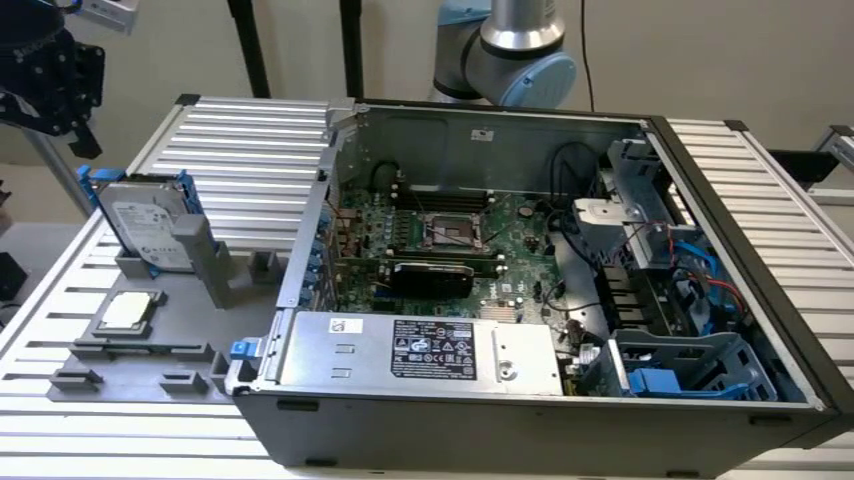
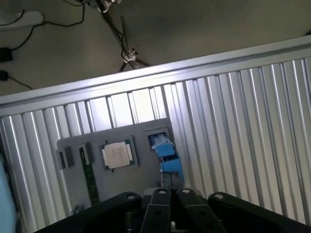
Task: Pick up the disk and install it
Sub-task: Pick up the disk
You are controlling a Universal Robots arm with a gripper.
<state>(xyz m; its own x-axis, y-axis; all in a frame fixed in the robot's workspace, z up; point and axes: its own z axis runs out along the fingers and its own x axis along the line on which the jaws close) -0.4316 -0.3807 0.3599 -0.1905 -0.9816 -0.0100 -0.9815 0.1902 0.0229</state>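
We judge this the approach; the gripper [image 1: 47,85] hangs above the disk [image 1: 144,232], apart from it, closed; the disk stands on edge in the grey holder [image 1: 200,300]; a good grasp should square up over its blue bracket, clear of the CPU chip [image 1: 127,312]; the ribbed aluminium table [image 1: 254,140] carries the open computer case [image 1: 534,130]; cables [image 2: 29,29] trail across the floor.

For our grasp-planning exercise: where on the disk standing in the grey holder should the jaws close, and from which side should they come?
Probably the free upper edge of the disk, from above. It stands on edge, leaning, its lower part seated in the grey holder, so jaws would pinch across the thin blue carrier bracket there.
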